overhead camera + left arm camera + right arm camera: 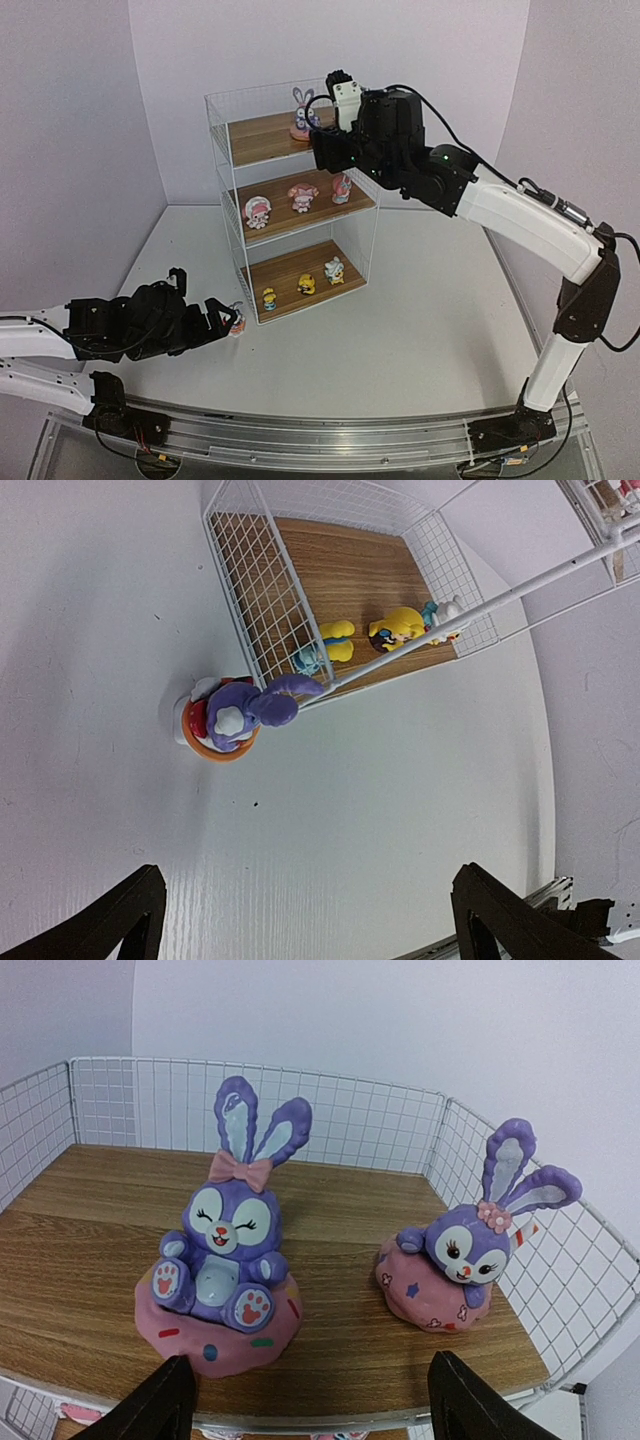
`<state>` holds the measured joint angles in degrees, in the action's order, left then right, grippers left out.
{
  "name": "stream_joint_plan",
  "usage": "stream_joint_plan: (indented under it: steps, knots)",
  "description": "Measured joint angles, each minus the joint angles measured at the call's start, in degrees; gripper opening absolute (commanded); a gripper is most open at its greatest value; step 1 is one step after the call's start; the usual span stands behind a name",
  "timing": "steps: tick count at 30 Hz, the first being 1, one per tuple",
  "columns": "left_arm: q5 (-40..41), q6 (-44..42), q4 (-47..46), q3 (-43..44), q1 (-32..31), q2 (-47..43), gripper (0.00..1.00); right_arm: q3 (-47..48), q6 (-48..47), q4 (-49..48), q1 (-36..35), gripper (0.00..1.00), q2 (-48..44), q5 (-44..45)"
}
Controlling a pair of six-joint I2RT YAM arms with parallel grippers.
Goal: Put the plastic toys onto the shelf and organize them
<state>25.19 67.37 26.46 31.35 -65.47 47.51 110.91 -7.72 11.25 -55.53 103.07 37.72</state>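
White tabletop (400,320) and pale lilac walls frame the scene. 1 purple bunny toy (235,715) on an orange-pink base stands on the table just outside the lower left corner of the shelf (258,140). In the left wrist view its ear overlaps the wire corner, and whether it touches cannot be told.

The other 8 toys are on the rack's 3 wooden boards:
- **Top board:** a larger bunny with a pink bow (222,1260) sits upright on a pink donut-like base. A smaller bunny (455,1260) is to its side, near the wire wall, apart from it.
- **Middle board:** 3 pink-white figures (303,196) stand in a row.
- **Bottom board:** 3 tiny yellow and white ones (307,285) stand in a row.

The left gripper (308,880) hangs low over the table near the lone bunny, jaws spread wide and empty. The right gripper (308,1370) faces the top board's front edge. Its jaws are fairly wide and grip nothing.
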Motion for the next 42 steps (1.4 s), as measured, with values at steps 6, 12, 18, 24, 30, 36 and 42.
stream_joint_plan:
  steps: [6,12,18,24,30,36,42]
  knots:
    - [0.0,0.0,0.0,-0.1,0.0,-0.3,1.00,0.1,-1.1,0.0,0.0,0.77,0.1,1.9]
    - [-0.1,0.1,0.1,-0.5,0.0,-0.4,1.00,0.1,-1.5,0.0,0.0,0.78,0.1,2.1]
    - [-0.2,0.2,0.8,-0.9,0.0,-1.5,1.00,-3.5,-0.3,-0.9,0.0,0.80,-2.3,-0.8]
    - [-0.5,0.6,2.4,-1.1,0.0,-1.6,1.00,-15.2,2.8,-0.2,0.0,0.89,-14.8,-10.1]
    - [-0.3,-3.5,2.0,-0.3,0.7,4.9,0.99,-32.1,9.3,-1.6,0.0,0.92,-33.1,-23.5]
    - [-3.5,-17.5,-3.0,0.2,9.3,7.1,0.93,-48.3,17.4,-2.3,0.0,0.90,-43.1,-32.8]
    - [-9.4,-34.1,-10.7,0.7,12.0,6.9,0.78,-56.5,22.7,-0.3,0.0,0.90,-42.9,-35.2]
